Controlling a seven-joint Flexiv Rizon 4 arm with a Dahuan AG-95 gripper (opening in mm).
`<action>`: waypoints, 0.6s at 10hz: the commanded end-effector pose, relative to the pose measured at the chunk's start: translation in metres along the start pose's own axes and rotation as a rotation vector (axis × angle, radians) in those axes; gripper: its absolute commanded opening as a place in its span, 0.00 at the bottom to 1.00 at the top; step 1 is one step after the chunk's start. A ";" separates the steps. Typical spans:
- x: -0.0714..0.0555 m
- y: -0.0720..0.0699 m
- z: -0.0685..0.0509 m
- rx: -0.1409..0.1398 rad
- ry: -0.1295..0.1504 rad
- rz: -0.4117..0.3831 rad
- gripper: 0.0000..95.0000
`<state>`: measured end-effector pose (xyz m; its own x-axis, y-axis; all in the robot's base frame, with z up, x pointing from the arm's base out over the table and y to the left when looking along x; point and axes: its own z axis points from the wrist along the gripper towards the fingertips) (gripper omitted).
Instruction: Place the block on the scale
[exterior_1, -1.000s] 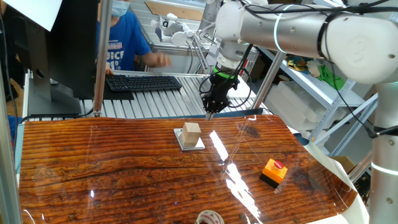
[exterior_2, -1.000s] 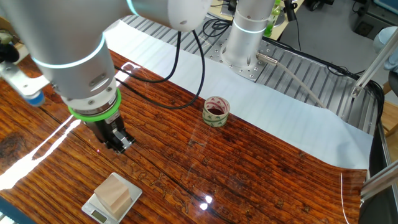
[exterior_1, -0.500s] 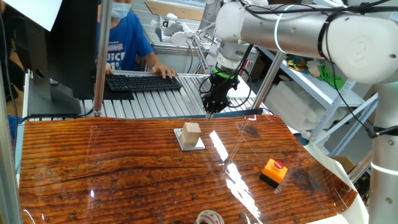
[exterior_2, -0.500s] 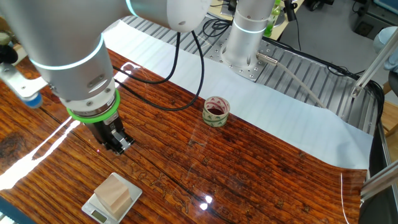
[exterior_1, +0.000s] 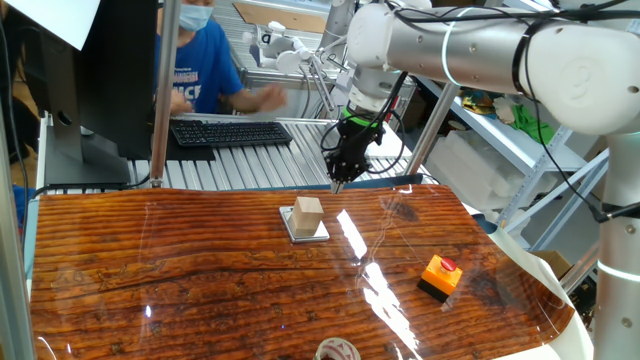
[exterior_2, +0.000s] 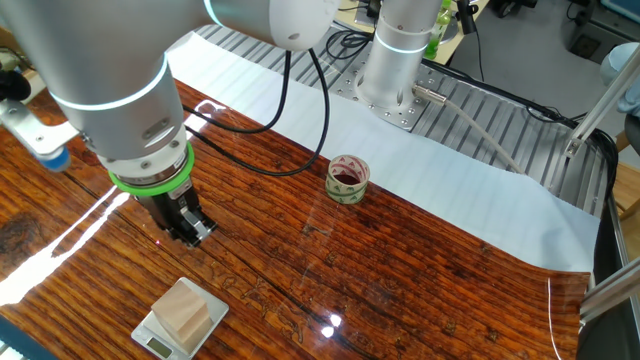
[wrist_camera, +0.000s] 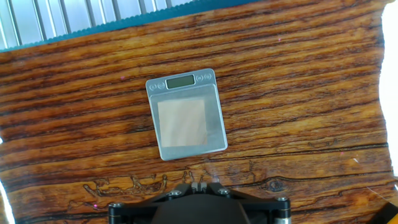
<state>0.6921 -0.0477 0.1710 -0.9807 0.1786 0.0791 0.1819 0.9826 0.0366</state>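
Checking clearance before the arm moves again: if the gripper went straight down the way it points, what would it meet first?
Probably bare table. The gripper points down beside the scale and block, apart from both. Depth is hard to judge, but nothing else seems to lie under the fingers.

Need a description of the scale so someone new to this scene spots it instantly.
On the wooden table, look near the middle, just in front of the gripper. The scale is the flat silver-grey square plate with a small display at one edge, and the block, a tan wooden cube, sits on it. The orange box is nearer the table's corner, thicker and red-buttoned.
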 end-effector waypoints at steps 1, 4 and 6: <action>-0.001 0.000 0.000 0.000 0.003 0.001 0.00; -0.001 0.000 0.000 0.000 0.003 0.002 0.00; -0.001 0.000 0.000 0.000 0.003 0.045 0.00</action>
<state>0.6934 -0.0477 0.1711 -0.9767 0.1979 0.0830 0.2014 0.9789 0.0359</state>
